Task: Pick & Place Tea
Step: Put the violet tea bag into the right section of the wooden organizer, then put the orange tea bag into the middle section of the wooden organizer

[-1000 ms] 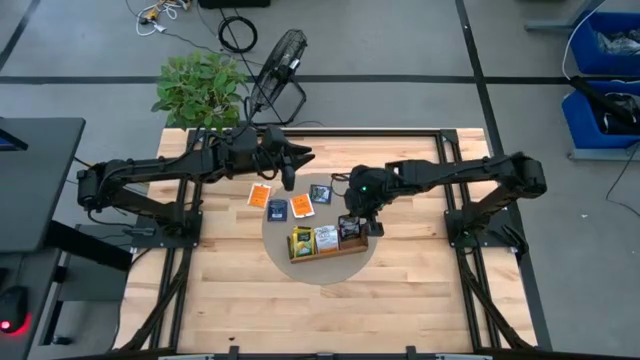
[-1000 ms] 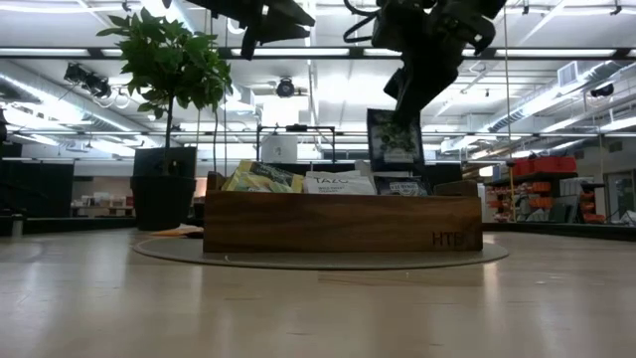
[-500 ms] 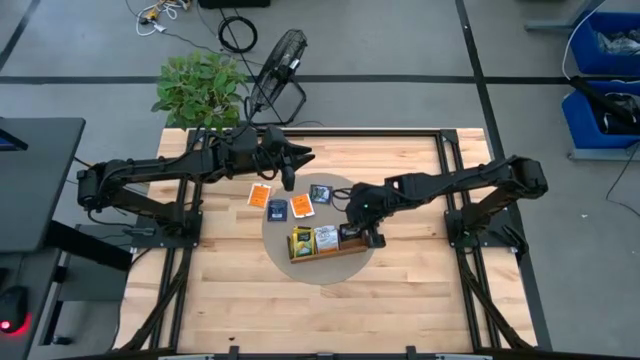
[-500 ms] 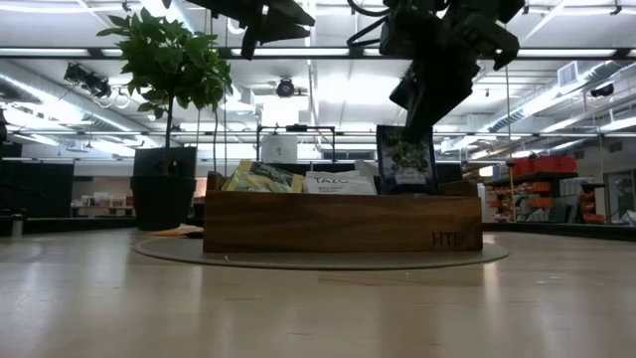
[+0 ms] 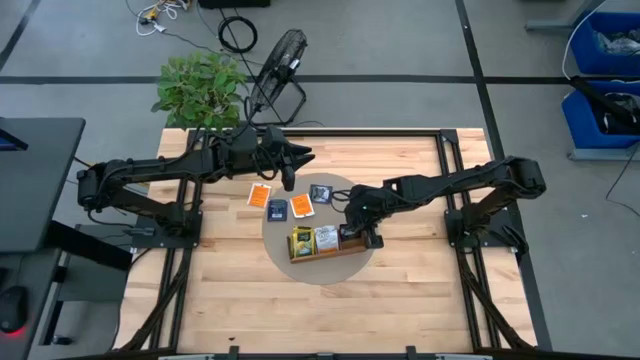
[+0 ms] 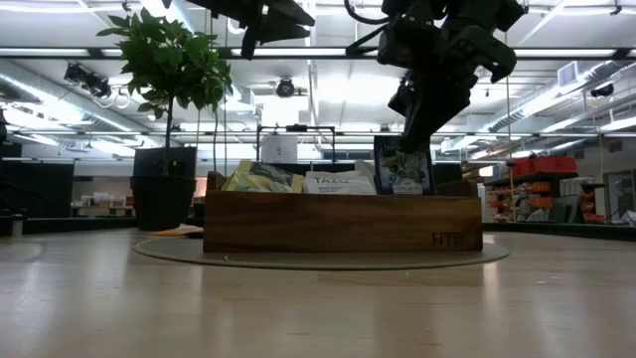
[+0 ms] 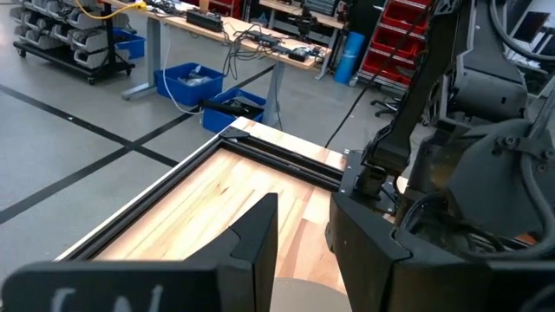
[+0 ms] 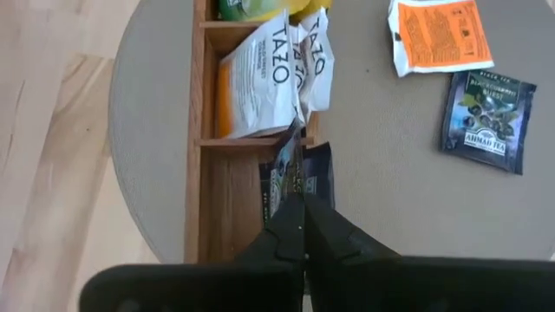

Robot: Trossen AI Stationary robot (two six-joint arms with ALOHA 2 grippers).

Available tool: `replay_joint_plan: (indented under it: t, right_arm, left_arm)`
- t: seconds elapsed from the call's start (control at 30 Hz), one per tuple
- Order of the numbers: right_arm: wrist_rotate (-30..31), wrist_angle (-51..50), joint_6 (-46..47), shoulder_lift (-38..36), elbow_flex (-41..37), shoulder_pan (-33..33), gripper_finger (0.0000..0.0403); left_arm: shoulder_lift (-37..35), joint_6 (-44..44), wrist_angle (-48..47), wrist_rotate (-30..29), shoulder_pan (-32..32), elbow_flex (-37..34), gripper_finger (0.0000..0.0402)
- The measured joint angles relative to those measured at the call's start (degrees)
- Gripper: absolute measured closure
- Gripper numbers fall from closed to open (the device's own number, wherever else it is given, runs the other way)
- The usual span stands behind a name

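The long wooden tray (image 5: 325,251) sits on a round grey mat (image 5: 330,276). It has yellow-green packets (image 6: 260,177) in its left compartment and white Tazo packets (image 8: 269,74) in the middle one. My right gripper (image 5: 353,214) is above the right compartment, shut on a dark packet (image 6: 402,165) that stands upright in it. Another dark packet (image 8: 317,173) is beside the held one. One orange packet (image 5: 259,194) (image 5: 276,209) and two dark ones (image 5: 300,206) (image 5: 321,192) lie flat on the mat, and another orange one lies on the wood just left of it. My left gripper (image 5: 290,166) hovers open, high over the table's far side. My right gripper pinches the dark packet's top edge (image 8: 291,184) between its two fingers, coming from above and pointing down. The packet hangs upright with its lower part inside the tray's right compartment (image 6: 401,187). The tray wall hides whether its bottom edge rests on the floor.
A potted plant (image 5: 200,85) and a black fan (image 5: 280,60) stand beyond the table's far-left edge. Bare wood (image 5: 400,300) lies near and to the sides of the mat. The left arm (image 5: 160,172) stretches along the far-left part of the table.
My right gripper has moved down and a little toward the near edge, still shut. The dark packet it carries has gone from hanging clear above the tray to standing with its lower part inside the right compartment.
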Motion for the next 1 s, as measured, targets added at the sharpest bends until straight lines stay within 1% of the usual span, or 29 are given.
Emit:
replay_joint_plan:
  t: [0.27, 0.33, 0.73, 0.83, 1.0]
  right_arm:
    - [-0.3, -0.1, -0.2, 1.5, 0.0, 1.0, 0.0402]
    - [-0.3, -0.1, -0.2, 1.5, 0.0, 1.0, 0.0394]
    - [2.0, -1.6, -0.8, 1.5, 0.0, 1.0, 0.0289]
    - [2.0, -1.6, -0.6, 1.5, 0.0, 1.0, 0.0272]
    - [2.1, -1.6, -0.2, 1.4, 0.0, 1.0, 0.0254]
  left_arm:
    - [0.0, 0.0, 0.0, 0.0, 0.0, 0.0, 0.0289]
    - [0.0, 0.0, 0.0, 0.0, 0.0, 0.0, 0.0289]
    - [0.0, 0.0, 0.0, 0.0, 0.0, 0.0, 0.0289]
    - [0.0, 0.0, 0.0, 0.0, 0.0, 0.0, 0.0289]
    - [0.0, 0.0, 0.0, 0.0, 0.0, 0.0, 0.0289]
